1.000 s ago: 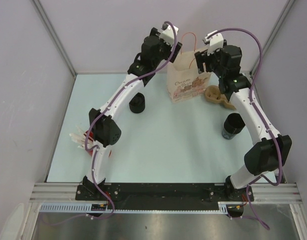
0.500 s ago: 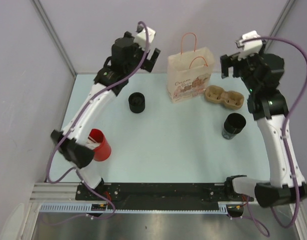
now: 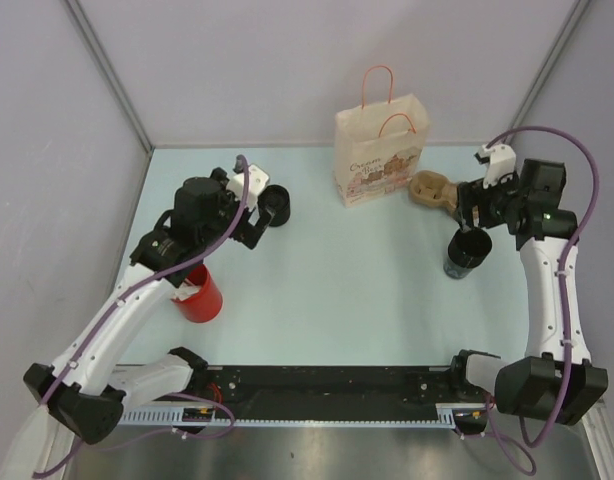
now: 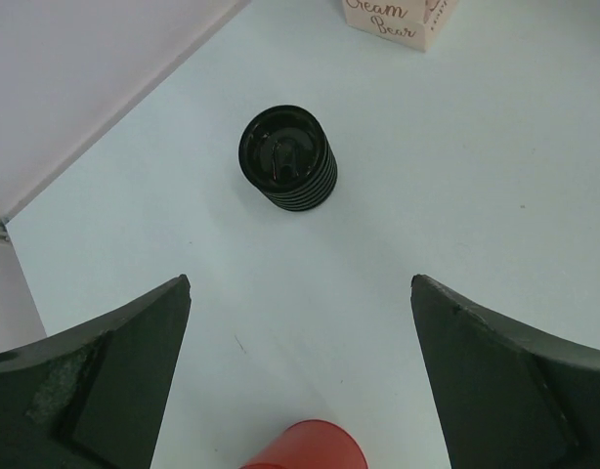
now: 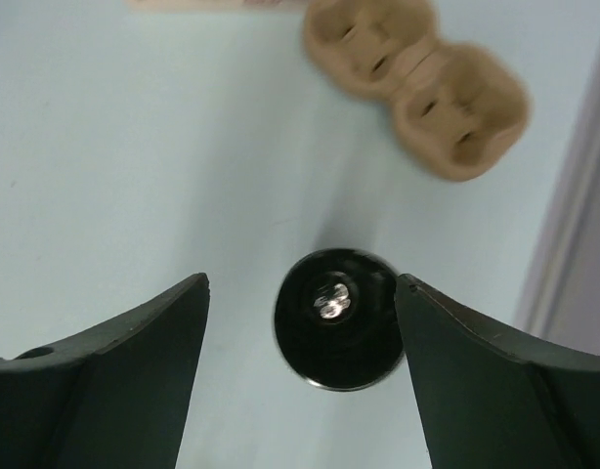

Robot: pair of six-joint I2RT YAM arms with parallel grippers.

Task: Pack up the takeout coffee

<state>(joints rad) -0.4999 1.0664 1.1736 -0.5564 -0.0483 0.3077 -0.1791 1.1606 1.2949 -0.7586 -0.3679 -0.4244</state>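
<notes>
A brown paper bag [image 3: 379, 150] with red handles stands upright at the back. A brown two-hole cup carrier [image 3: 432, 190] lies to its right and also shows in the right wrist view [image 5: 417, 83]. One black cup [image 3: 467, 250] stands at the right, and I look down into it [image 5: 339, 318]. My right gripper [image 3: 477, 215] is open above it [image 5: 302, 283], and the cup sits toward the right finger. A second, ribbed black cup [image 3: 275, 205] stands at the left [image 4: 287, 158]. My left gripper [image 3: 249, 218] is open and empty [image 4: 300, 283], just short of it.
A red cup [image 3: 199, 292] stands at the near left, under the left arm; its rim shows at the bottom of the left wrist view [image 4: 305, 447]. A corner of the bag [image 4: 398, 20] shows at the top. Walls close in the table on three sides.
Both arms have swung down and away from the top of the bag. The left gripper now hangs near the left black cup, the right gripper over the right black cup.
</notes>
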